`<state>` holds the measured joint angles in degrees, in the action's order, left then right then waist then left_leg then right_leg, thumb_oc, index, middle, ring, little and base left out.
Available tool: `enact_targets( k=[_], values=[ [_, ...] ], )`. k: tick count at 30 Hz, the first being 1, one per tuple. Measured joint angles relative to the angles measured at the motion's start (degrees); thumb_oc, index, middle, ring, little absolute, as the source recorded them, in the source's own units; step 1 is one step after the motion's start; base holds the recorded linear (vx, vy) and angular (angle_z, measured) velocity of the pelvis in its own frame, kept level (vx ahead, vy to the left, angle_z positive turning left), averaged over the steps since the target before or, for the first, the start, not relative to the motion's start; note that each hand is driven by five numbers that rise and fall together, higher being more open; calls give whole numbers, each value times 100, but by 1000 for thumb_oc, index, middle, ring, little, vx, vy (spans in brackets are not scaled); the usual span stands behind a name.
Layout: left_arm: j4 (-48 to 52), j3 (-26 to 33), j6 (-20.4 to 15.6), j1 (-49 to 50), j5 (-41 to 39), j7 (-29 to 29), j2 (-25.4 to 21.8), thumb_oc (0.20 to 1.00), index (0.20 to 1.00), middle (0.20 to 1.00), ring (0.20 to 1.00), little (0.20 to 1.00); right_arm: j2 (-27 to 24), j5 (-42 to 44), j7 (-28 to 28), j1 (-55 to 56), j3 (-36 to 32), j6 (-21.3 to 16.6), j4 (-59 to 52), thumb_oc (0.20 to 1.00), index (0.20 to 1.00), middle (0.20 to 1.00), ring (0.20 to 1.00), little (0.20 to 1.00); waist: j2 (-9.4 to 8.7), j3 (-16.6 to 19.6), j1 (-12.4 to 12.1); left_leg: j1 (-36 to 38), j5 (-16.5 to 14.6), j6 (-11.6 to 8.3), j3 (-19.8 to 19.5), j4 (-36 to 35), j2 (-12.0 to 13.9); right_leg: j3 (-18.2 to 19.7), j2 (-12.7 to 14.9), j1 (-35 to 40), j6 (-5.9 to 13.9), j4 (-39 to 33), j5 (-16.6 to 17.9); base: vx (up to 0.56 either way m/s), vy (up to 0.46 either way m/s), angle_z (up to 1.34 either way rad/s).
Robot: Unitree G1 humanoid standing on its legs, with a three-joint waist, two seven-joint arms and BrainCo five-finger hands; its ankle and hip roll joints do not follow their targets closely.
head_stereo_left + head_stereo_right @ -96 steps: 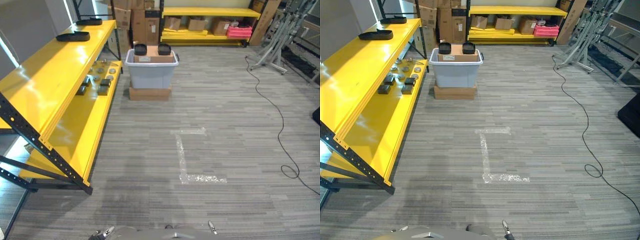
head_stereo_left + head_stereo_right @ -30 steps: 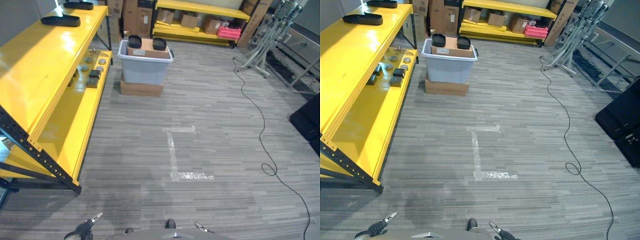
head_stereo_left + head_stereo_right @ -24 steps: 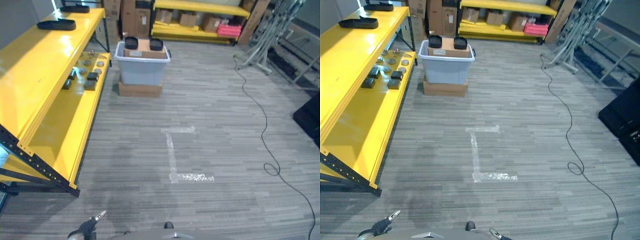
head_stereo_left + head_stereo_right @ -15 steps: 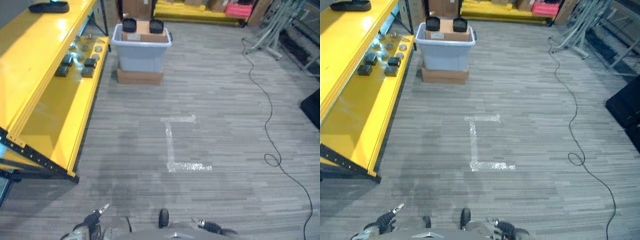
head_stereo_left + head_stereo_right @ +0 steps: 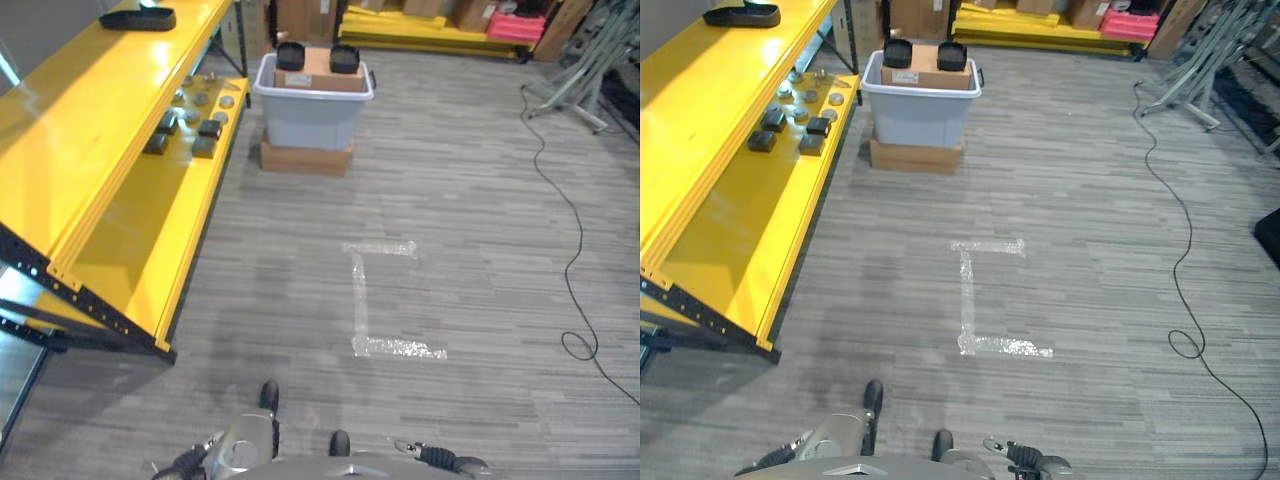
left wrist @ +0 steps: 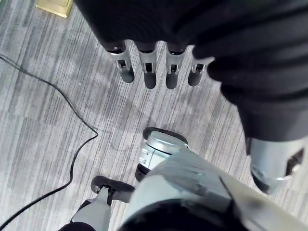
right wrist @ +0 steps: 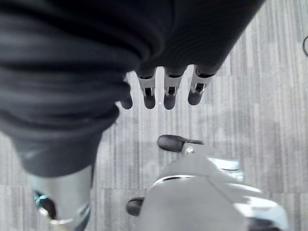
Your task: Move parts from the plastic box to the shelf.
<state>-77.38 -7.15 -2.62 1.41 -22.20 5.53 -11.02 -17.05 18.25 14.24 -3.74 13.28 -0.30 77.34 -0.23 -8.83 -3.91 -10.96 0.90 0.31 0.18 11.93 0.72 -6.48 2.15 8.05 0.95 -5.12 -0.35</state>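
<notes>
- Far across the floor, the plastic box [image 5: 314, 110] with two black parts [image 5: 290, 55] on top sits beside the yellow shelf [image 5: 120, 150].
- The left hand [image 6: 149, 72] and right hand [image 7: 163, 91] hang down with fingers straight, holding nothing.
- The robot could trip on the black cable [image 5: 560, 230] if it walks too wide.

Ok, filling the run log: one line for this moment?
phase: approach | left hand: open, empty | right hand: open, empty | plastic box: far ahead, beside shelf

Camera swings, scene holds

The head views have shifted and tipped further down; both robot hands, left [image 5: 188, 464] and right [image 5: 440, 459], now show low in view.
</notes>
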Motion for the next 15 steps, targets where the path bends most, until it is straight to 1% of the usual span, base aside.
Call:
enact_targets(
  k=[1,2,3,4,5,6,7,8,9,10,11,12,13,14,15],
  values=[
    [14,-34,-1,-19,37,-14,-27,1000,1000,1000,1000,1000,55,11,-33,13,2,0,1,1000,1000,1000,1000,1000,-45,63,53,18,-103,191,42,-10,-150,111,75,30,4,13,-136,188,136,-6],
    [88,-80,-26,-31,84,-16,-87,1000,1000,1000,1000,1000,125,32,-42,34,-6,13,-39,1000,1000,1000,1000,1000,-80,175,104,79,-131,226,68,-183,-275,131,164,-49,-77,154,-248,243,172,3],
    [172,-88,-37,-26,150,-10,-169,1000,1000,1000,1000,1000,176,34,-40,38,-25,39,-32,1000,1000,1000,1000,1000,-156,201,142,227,-114,282,94,-364,-371,129,212,-73,-86,332,-306,238,170,-6],
    [203,-91,-41,-95,213,-14,-246,1000,1000,1000,1000,1000,224,33,-42,65,-19,60,-33,1000,1000,1000,1000,1000,-170,210,176,372,-83,387,138,-510,-423,117,235,-134,-95,642,-343,211,167,-23],
    [196,-117,-49,-164,287,-29,-333,1000,1000,1000,1000,1000,270,32,-47,53,3,55,-67,1000,1000,1000,1000,1000,-146,212,186,589,-35,491,187,-666,-450,88,228,-290,-86,1297,-569,247,207,-43],
    [219,-243,-71,-302,454,-32,-455,1000,1000,1000,1000,1000,308,32,-49,2,4,50,-94,1000,1000,1000,1000,1000,-44,185,210,784,-71,615,315,-805,-444,-84,297,-860,116,2752,-715,269,229,-40],
    [292,-436,-135,-455,618,-34,-524,1000,1000,1000,1000,1000,305,42,-56,-24,4,49,-261,1000,1000,1000,1000,1000,1,190,235,829,-120,670,405,-811,-453,-198,436,-1437,187,3838,-782,237,176,-33],
    [347,-540,-169,-516,678,-38,-576,1000,1000,1000,1000,1000,301,43,-58,-40,-4,52,-266,1000,1000,1000,1000,1000,70,160,228,839,-148,645,479,-813,-452,-227,525,-1683,205,4150,-792,279,86,-36],
    [444,-727,-192,-516,684,-62,-599,1000,1000,1000,1000,1000,275,37,-57,-52,-27,56,-284,1000,1000,1000,1000,1000,65,161,189,917,-179,600,629,-863,-453,-507,761,-1974,210,4314,-782,248,-26,-46],
    [482,-761,-201,-522,674,-67,-602,1000,1000,1000,1000,1000,274,18,-63,-80,-23,64,-310,1000,1000,1000,1000,1000,78,139,188,967,-203,567,667,-889,-459,-598,861,-2063,233,4128,-766,503,-133,-44],
    [484,-754,-198,-514,653,-64,-604,1000,1000,1000,1000,1000,285,-37,-55,-46,-24,136,-384,1000,1000,1000,1000,1000,49,149,221,1044,-242,506,683,-927,-465,-684,841,-1993,267,3387,-736,363,-127,-20],
    [510,-734,-172,-551,630,-61,-610,1000,1000,1000,1000,1000,285,-60,-51,-24,-19,163,-406,1000,1000,1000,1000,1000,16,130,256,1085,-333,388,651,-939,-491,-681,767,-1969,314,2980,-703,453,-161,-14],
    [568,-636,-108,-507,575,-55,-606,1000,1000,1000,1000,1000,278,-63,-49,21,-11,159,-440,1000,1000,1000,1000,1000,0,128,260,1136,-373,321,645,-980,-515,-681,648,-1961,294,2319,-623,325,-103,1],
    [571,-630,-79,-490,545,-50,-614,1000,1000,1000,1000,1000,279,-54,-47,12,0,160,-441,1000,1000,1000,1000,1000,-2,105,300,1197,-375,319,619,-1017,-542,-689,551,-1884,292,1833,-543,434,-135,5],
    [574,-647,-40,-484,539,-56,-609,1000,1000,1000,1000,1000,278,-56,-47,82,-17,177,-448,1000,1000,1000,1000,1000,-56,81,393,1298,-409,317,605,-1110,-607,-663,446,-1919,257,1518,-342,433,-146,25]
  ],
)
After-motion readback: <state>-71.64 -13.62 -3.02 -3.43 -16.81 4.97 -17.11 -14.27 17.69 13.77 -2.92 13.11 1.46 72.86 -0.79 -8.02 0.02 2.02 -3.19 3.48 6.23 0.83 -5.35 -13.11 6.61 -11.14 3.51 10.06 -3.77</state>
